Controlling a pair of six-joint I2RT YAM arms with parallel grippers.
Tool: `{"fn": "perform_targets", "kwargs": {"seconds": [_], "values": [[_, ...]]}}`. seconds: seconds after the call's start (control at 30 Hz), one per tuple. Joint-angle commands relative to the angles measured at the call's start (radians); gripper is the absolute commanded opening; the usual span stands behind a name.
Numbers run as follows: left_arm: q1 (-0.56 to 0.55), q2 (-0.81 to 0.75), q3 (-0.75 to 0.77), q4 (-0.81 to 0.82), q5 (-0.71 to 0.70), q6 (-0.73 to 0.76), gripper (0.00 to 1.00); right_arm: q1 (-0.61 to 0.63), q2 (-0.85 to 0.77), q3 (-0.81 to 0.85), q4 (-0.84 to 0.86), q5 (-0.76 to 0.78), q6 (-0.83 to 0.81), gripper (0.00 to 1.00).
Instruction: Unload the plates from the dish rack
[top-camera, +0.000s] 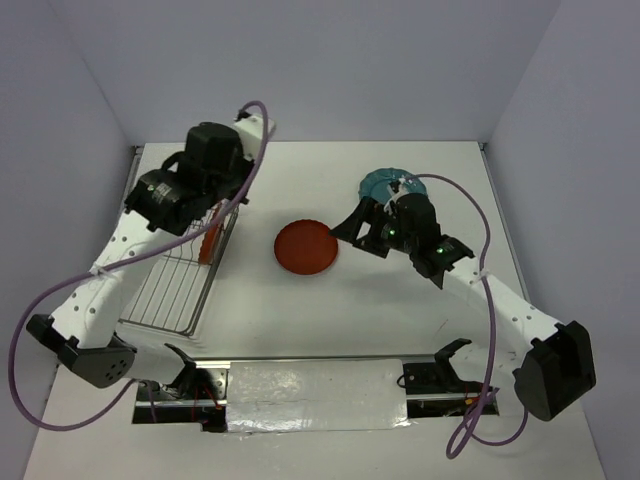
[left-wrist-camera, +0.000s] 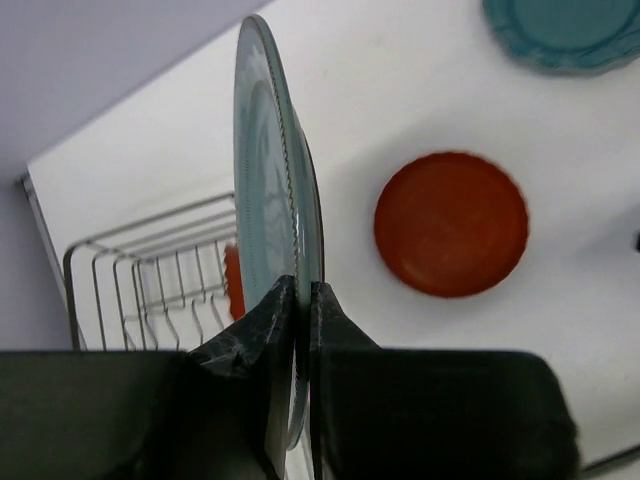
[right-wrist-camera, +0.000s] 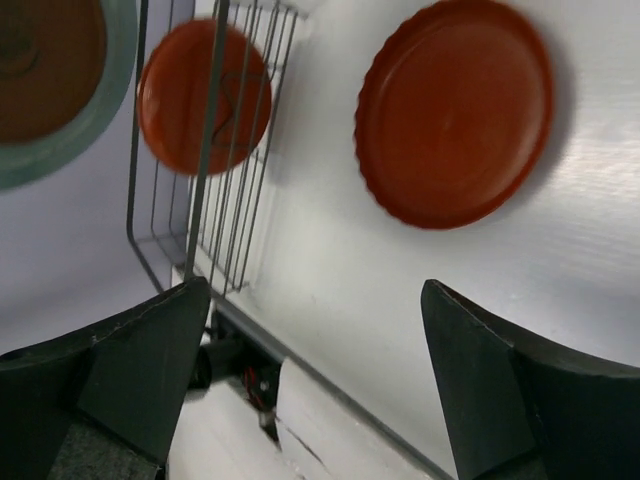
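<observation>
- The left pincer (left-wrist-camera: 303, 290) is pressed together on the rim of the grey plate (left-wrist-camera: 265, 180). The plate stands upright and edge-on to that wrist camera.
- The right pincer (right-wrist-camera: 315, 290) is spread wide with nothing between its fingers. It hangs over the worktop (top-camera: 300, 320), well to the right of the rack (top-camera: 175, 285).
- The grey plate hangs above the rack. In the right wrist view it looks free of the wires. From overhead the left arm hides it, so I cannot tell exactly which part of the rack it is over.
- The racked red plate (top-camera: 208, 240) stands on edge among the prongs, close to the rack's right wall.
- The loose red plate (top-camera: 306, 247) lies flat on the worktop just right of the rack and does not touch it.
- The teal plate (top-camera: 385, 183) also lies flat. It is farther right of the rack and a little farther back, with the right arm partly over it.
- Progress, as I judge it: two of the four plates are out and down. A third is lifted but not yet placed.
- What remains is to carry the grey plate clear of the rack, lay it flat on the worktop, and then fetch the racked red plate, the last one inside.
</observation>
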Motion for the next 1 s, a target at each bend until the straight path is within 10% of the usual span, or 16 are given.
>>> {"fn": "perform_targets", "kwargs": {"seconds": [0.0,0.37,0.97], "values": [[-0.206,0.020,0.042,0.240,-0.182,0.001,0.00,-0.069,-0.003,0.092,-0.109,0.088,-0.003,0.96],[-0.578,-0.114,-0.384,0.622,-0.333,0.019,0.00,-0.311,-0.140,0.149,-0.295,-0.086,-0.003,0.94],[-0.816,0.053,-0.412,0.805,-0.494,0.107,0.00,-0.202,-0.252,0.112,-0.307,-0.092,-0.003,0.91]]}}
